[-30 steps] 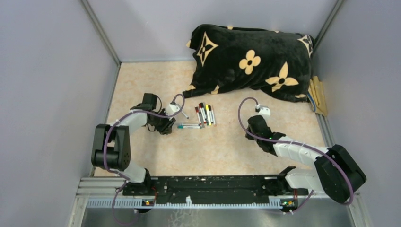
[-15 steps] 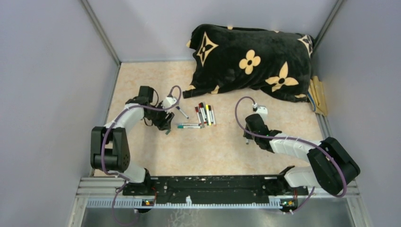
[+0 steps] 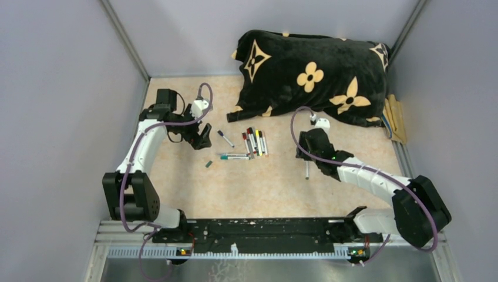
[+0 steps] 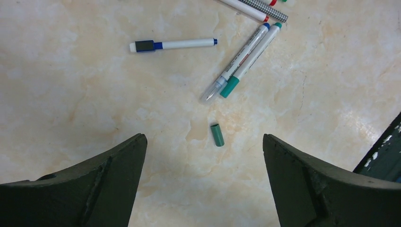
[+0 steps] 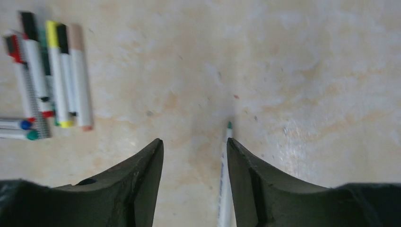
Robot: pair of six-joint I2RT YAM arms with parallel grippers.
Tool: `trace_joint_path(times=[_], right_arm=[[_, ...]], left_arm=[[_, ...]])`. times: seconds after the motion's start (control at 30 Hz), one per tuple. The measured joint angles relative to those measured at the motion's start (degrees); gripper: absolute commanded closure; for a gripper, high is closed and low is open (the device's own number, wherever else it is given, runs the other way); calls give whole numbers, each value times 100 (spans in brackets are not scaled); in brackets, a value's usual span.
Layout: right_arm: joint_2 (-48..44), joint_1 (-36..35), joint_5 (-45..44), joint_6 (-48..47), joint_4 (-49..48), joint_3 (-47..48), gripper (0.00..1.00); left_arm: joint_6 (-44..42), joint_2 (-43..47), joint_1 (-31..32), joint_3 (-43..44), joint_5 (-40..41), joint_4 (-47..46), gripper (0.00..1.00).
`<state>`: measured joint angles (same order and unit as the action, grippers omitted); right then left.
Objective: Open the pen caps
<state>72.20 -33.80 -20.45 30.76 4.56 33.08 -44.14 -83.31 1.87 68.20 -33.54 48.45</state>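
One small green cap [image 4: 217, 135] lies loose on the desk [image 3: 264, 188], just short of a pair of pens [image 4: 243, 59] lying side by side. Its likely owner, a pen with a bare teal tip [image 5: 226, 175], lies alone further right. So I'd say one pen is opened, and both arms have let go. The left end effector [image 4: 202, 138] is spread wide and empty above the cap. The right end effector [image 5: 194, 142] hangs parted, with the bare pen on the desk beneath it and ungripped.

The row of pens [image 5: 52, 71] near the pillow [image 3: 311, 70] looks capped, so most of the job is left.

A blue pen [image 4: 172, 44] lies apart; I can't tell whether it is capped. The bare pen's rear runs out of the right wrist view, and the row overlaps too much to count.
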Motion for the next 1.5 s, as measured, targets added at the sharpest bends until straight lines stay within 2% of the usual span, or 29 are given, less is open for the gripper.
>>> trace_joint_path(times=[0.1,0.2,0.3,0.43,0.6,0.77,0.93,1.2,1.5], right_arm=[[-61,-22,232,-221,2,553,45],[264,-210,372,-402,26,1296,46],[979,-654,612,-643,20,2129,49],[2184,-1174,1401,-1130,11,3195,53],[3265,-1464,2260,-1720,251,4039,58],[3995,-1532,2723,-2035,560,4610,67],[4308,-1574,2940,-2205,706,4824,69],[4308,-1762,3108,-2328,699,4363,67],[4306,-1779,3174,-2339,702,4336,65]], left_arm=[[105,81,-175,140,-105,120,1],[210,116,-494,184,-155,133,1],[376,116,-822,223,-155,129,1],[474,146,-1193,271,-223,131,1],[605,374,-1650,271,-317,81,1],[765,466,-1989,267,-345,0,1],[813,459,-2074,225,-365,0,1],[789,404,-2076,125,-553,85,1],[706,374,-2076,127,-890,251,1]])
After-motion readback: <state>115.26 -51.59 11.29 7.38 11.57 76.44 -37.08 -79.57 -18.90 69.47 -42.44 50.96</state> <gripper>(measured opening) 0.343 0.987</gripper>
